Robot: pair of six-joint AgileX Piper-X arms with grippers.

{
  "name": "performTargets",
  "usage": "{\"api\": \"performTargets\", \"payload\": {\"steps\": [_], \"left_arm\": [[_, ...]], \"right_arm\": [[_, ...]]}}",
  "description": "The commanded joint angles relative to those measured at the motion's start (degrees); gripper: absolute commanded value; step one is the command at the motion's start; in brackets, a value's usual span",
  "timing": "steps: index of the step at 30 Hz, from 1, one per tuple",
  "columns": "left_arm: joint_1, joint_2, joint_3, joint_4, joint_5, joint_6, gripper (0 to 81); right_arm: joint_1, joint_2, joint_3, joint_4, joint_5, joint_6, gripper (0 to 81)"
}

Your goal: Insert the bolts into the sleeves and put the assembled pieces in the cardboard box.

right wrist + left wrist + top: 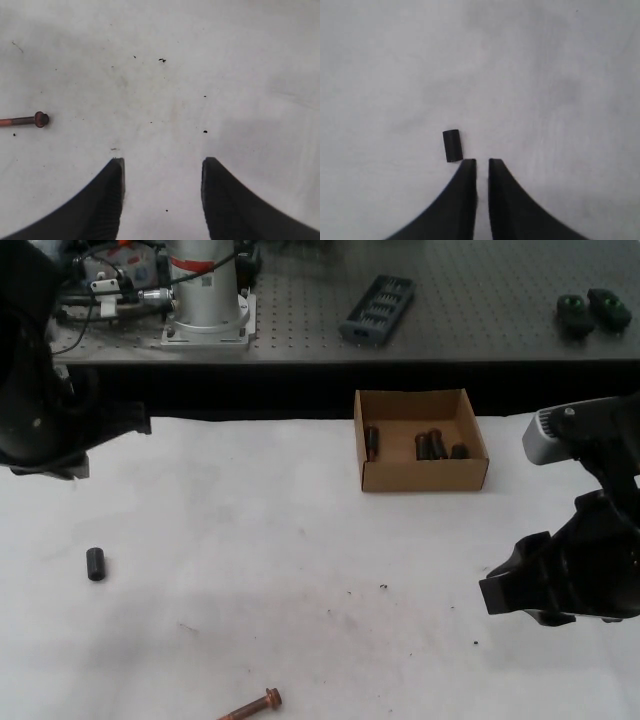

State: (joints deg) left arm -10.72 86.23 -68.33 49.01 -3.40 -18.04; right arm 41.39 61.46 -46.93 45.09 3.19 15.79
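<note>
White sheet [250, 540] with dark specks [383, 587]; behind it, perforated grey board [480, 330] bearing silver cylinder [205, 290], dark ribbed block [378, 306], two black-and-green knobs [593, 310]

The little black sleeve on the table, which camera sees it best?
The left wrist view: the sleeve lies whole and close, just beside the left gripper. The high view shows it small and far. The right wrist view looks at the bolt.

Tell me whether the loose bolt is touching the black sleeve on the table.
Apart. The high view shows the sleeve lying at the left and the bolt at the near edge, with bare white sheet between them.
</note>
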Motion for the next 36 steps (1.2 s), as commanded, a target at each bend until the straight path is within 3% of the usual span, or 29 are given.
{"api": "performTargets", "payload": {"steps": [1,6,19,27,32,36], "left_arm": [[0.20,-1.10,0.55,-0.11,-0.07,0.45,11.3],[0.20,-6.30,6.28,-1.49,1.23,-0.19,26.3],[0.20,-13.55,17.23,-1.65,6.24,-0.07,26.7],[0.20,-12.53,17.24,-13.13,6.50,-3.02,26.8],[0.20,-7.82,15.99,-13.57,8.57,-3.25,39.8],[0.36,-3.54,15.05,-14.66,8.80,-6.20,38.6]], "right_arm": [[-0.27,-0.72,-0.13,-0.49,0.13,0.06,36.4],[-0.27,-0.72,-0.13,-0.48,0.13,0.06,36.4],[-0.27,-0.72,-0.13,-0.48,0.13,0.06,36.4],[-0.27,-0.72,-0.13,-1.75,0.13,0.06,36.4],[-0.27,-0.72,-0.13,-2.58,0.13,0.06,35.6],[-0.27,-0.72,-0.13,-2.58,0.13,0.06,31.9]]}}
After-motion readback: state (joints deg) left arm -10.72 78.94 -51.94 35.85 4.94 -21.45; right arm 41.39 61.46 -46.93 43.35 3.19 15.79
